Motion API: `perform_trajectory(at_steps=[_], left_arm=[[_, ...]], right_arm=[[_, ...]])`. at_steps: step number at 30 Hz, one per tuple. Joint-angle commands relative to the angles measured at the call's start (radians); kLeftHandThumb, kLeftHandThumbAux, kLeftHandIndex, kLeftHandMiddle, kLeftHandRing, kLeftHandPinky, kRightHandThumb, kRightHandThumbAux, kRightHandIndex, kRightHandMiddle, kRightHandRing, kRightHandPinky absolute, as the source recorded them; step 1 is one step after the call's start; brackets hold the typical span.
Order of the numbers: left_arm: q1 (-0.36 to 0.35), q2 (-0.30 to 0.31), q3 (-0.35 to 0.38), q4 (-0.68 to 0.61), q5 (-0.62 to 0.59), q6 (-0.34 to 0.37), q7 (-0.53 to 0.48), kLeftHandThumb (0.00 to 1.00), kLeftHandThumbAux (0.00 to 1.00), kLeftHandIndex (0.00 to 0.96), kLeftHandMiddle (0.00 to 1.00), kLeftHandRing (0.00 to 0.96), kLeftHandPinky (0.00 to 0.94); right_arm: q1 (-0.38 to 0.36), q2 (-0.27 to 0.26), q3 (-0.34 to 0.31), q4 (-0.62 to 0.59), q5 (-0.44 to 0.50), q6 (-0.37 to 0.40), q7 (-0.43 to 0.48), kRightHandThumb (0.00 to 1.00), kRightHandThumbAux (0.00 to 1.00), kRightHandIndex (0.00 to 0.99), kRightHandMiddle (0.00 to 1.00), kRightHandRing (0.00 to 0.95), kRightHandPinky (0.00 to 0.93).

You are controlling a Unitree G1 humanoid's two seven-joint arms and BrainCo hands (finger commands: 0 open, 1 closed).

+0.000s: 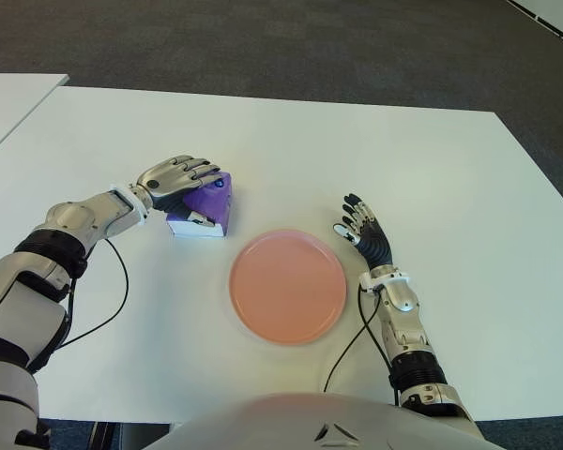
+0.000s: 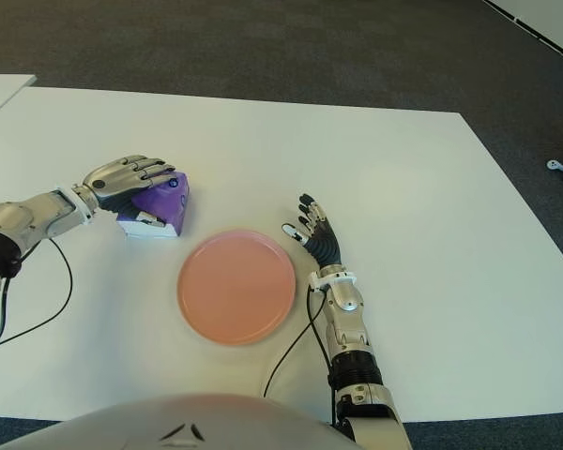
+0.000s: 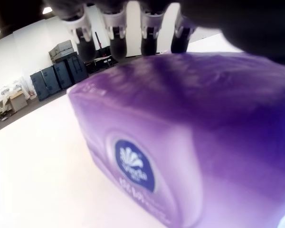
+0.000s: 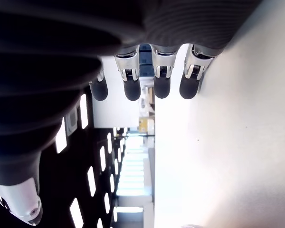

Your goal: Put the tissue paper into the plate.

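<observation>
One soft purple plastic-wrapped tissue pack sits left of centre, just up-left of the round pink plate. Draped over it from above, the left hand is open. Right of the plate, the right hand is released, fingers spread.

White worktop with a matte surface. Second white table adjoins at far left, narrow seam between. Floor: dark grey carpet. Left wrist view: white wall, dark cases stacked along it.
</observation>
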Motion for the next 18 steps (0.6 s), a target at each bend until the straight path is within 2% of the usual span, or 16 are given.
perform_trajectory(at_steps=[1, 18], left_arm=[[0.017, -0.009, -0.023, 0.021, 0.004, -0.004, -0.02, 0.129, 0.142, 0.0, 0.0, 0.0, 0.0], [0.051, 0.007, -0.008, 0.008, -0.075, -0.017, -0.071, 0.144, 0.156, 0.0, 0.0, 0.0, 0.0]], right_arm=[[0.09, 0.0, 0.004, 0.059, 0.003, 0.099, 0.011, 0.0, 0.648, 0.02, 0.065, 0.021, 0.0], [0.106, -0.007, 0.008, 0.022, -0.001, 0.141, 0.005, 0.0, 0.674, 0.016, 0.056, 0.015, 0.0]])
